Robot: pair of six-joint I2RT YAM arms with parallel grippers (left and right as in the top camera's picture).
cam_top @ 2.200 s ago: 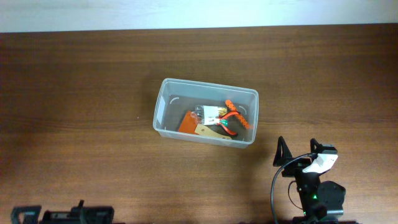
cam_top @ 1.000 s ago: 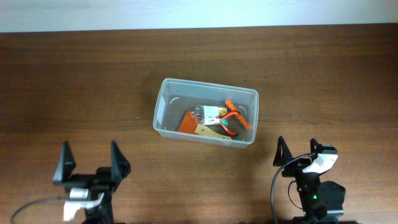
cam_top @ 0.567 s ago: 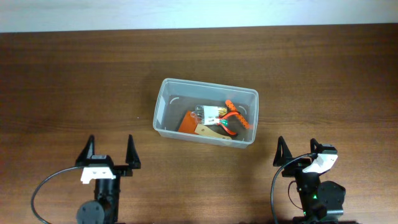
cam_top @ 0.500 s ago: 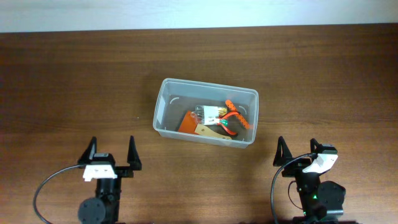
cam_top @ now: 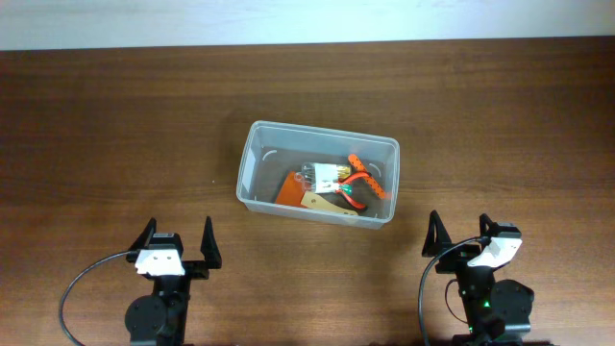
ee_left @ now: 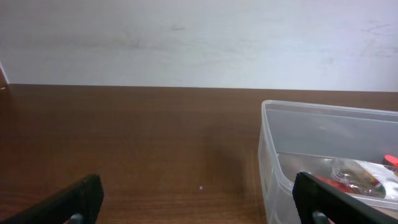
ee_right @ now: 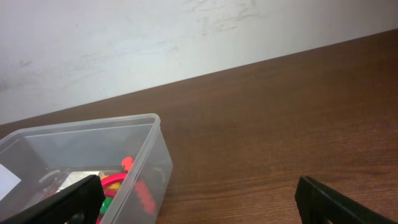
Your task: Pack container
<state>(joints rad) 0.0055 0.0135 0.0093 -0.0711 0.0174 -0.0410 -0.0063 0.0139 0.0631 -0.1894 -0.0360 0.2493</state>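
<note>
At the near left, the left gripper (cam_top: 179,238) is held spread, nothing in it. The container (cam_top: 252,165) is set mid-table (cam_top: 115,125), small tools (cam_top: 338,187) laid inside; packing is judged nearly done, nothing loose being seen outside. The right gripper (cam_top: 459,235) is likewise spread, empty, unobstructed.

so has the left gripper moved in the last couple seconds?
Yes. The left gripper came up from the bottom edge and slid right, nearer the bin, which stayed put.
</note>
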